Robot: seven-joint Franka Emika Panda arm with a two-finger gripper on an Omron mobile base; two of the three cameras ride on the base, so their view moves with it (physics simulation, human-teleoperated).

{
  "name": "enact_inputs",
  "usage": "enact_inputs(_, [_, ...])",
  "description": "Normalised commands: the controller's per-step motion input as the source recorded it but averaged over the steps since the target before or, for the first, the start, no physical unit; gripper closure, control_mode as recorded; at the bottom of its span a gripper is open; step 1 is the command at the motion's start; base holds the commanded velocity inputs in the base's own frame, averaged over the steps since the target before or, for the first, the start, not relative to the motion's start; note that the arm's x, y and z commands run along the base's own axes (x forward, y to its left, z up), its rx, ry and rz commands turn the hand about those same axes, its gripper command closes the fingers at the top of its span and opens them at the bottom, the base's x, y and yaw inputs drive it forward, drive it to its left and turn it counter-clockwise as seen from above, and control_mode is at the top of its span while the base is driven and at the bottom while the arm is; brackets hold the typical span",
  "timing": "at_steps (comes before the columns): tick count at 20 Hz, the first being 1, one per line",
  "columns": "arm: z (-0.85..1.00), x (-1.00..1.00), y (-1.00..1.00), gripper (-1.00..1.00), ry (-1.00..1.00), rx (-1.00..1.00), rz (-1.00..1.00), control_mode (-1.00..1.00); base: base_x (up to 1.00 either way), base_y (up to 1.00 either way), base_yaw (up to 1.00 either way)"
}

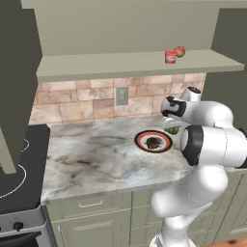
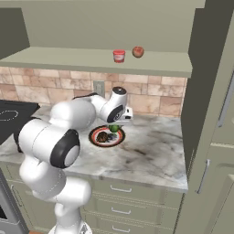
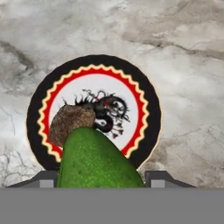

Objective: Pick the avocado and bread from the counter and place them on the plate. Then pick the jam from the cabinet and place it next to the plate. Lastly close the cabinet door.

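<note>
gripper (image 3: pixel 101 186) is above the plate (image 3: pixel 144 94), fingers (image 3: pixel 159 178) closed tight on the avocado (image 3: pixel 98 162), carried off the tabletop (image 3: pixel 183 52). bread (image 3: pixel 70 124) already sits on the plate, on one side of the white centre. plate lies mid tabletop, nearer the back edge & wall than the front edge. step in hand, i'd say: set avocado down. do it well: lower straight over the bare part of the centre, beside the bread w/o touching it, let go only when low, else the round fruit may roll off the rim. jam (image 1: pixel 170 57) waits on the cabinet (image 1: pixel 120 65) shelf, next to a reddish ball (image 1: pixel 180 51); cabinet door (image 1: pixel 14 87) open.
</note>
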Motion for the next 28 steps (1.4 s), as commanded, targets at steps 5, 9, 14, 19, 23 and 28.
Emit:
enact_inputs(5, [-0.21,0.22,0.09,1.0,0.02,-0.01,0.0,-1.0,0.0,0.0,0.0])
enact_inputs(9, [-0.26,0.2,0.05,1.0,0.0,-0.01,0.0,-1.0,0.0,0.0,0.0])
enact_inputs(14, [-0.31,0.15,0.01,1.0,0.0,-0.03,0.0,-1.0,0.0,0.0,0.0])
enact_inputs(19, [-0.29,0.09,0.0,1.0,0.0,-0.03,0.0,-1.0,0.0,0.0,0.0])
enact_inputs(23, [-0.24,0.11,0.02,1.0,0.0,-0.01,0.0,-1.0,0.0,0.0,0.0])
enact_inputs(28, [-0.21,0.09,0.04,1.0,0.0,0.0,0.0,-1.0,0.0,0.0,0.0])
